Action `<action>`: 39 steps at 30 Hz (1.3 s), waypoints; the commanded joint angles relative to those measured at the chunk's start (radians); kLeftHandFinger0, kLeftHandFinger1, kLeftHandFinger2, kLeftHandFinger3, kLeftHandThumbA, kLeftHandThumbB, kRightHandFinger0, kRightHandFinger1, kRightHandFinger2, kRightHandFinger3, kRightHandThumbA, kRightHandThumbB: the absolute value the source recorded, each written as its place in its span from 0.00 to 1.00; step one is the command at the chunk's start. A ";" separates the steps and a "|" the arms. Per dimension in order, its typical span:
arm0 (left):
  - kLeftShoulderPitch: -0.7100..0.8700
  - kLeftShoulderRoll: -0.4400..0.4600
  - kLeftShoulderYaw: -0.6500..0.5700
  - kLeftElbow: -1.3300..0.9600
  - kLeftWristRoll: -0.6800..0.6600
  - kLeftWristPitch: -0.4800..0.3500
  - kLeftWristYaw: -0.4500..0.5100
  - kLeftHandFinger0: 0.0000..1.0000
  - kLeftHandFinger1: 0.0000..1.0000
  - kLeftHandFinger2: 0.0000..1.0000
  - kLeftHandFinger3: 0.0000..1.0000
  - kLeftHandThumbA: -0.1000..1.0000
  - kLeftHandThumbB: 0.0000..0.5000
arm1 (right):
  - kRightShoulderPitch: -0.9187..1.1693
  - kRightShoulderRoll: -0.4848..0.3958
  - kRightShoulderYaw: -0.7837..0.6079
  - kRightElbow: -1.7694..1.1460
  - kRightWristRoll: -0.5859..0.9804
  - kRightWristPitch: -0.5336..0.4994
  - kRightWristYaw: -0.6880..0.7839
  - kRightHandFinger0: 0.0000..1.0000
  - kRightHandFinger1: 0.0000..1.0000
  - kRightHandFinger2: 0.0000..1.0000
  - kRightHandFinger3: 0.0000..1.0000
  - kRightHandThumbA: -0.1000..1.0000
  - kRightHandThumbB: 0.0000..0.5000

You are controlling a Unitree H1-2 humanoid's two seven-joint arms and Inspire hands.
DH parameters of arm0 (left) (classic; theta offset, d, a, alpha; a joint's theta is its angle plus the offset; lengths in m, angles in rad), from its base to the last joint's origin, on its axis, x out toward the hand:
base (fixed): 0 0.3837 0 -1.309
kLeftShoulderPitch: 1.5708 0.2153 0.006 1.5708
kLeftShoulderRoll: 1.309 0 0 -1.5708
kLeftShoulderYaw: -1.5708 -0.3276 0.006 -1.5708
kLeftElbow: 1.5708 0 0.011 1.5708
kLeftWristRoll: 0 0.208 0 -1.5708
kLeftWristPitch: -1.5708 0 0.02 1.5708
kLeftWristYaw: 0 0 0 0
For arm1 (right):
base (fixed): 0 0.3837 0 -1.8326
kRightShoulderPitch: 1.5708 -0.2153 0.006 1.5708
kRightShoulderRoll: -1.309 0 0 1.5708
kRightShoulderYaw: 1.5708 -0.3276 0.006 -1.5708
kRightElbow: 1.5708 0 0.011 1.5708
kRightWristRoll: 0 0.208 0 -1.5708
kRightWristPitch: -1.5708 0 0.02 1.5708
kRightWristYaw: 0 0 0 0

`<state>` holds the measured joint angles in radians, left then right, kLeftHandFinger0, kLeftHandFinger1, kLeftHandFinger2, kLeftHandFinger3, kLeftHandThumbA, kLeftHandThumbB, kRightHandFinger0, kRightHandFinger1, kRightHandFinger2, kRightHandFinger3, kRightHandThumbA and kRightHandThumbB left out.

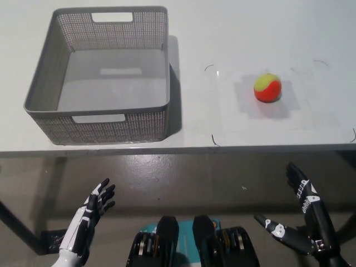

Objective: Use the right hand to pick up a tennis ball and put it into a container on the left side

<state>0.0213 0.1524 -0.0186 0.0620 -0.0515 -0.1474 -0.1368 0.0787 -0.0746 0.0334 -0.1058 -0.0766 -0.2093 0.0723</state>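
An orange and yellow-green tennis ball [267,88] lies on the white table [233,33], right of centre. To its left stands a grey mesh basket [39,83] with nothing inside. My black right hand [303,219] hovers below the table's front edge at the lower right, open, fingers together, well short of the ball. At the lower left my white left hand [89,214] rests below the table edge, open too.
The table's front edge [178,150] runs across the picture about halfway down; below it is a dark floor. Small black marks outline a patch around the ball. A gap of bare tabletop separates basket and ball.
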 commanded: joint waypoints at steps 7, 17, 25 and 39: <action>0.007 0.002 -0.004 -0.043 -0.002 -0.008 -0.010 1.00 1.00 1.00 1.00 1.00 0.14 | -0.006 0.000 -0.004 -0.029 -0.009 -0.054 -0.016 1.00 1.00 1.00 1.00 1.00 0.35; 0.000 0.006 -0.001 -0.045 -0.003 -0.002 -0.011 1.00 1.00 1.00 1.00 1.00 0.14 | -0.014 0.003 -0.004 -0.026 -0.011 -0.051 -0.018 1.00 1.00 1.00 1.00 1.00 0.35; -0.001 0.007 0.002 -0.046 -0.005 -0.001 -0.010 1.00 1.00 1.00 1.00 1.00 0.14 | -0.021 0.004 -0.002 -0.026 -0.012 -0.047 -0.017 1.00 1.00 1.00 1.00 1.00 0.35; -0.001 0.008 -0.001 -0.053 -0.003 0.004 -0.012 1.00 1.00 1.00 1.00 1.00 0.15 | -0.017 0.003 -0.006 -0.060 -0.032 -0.040 -0.024 1.00 1.00 1.00 1.00 1.00 0.36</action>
<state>0.0269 0.1527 -0.0176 0.0486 -0.0516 -0.1378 -0.1368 0.0755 -0.0733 0.0335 -0.1134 -0.0911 -0.2155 0.0697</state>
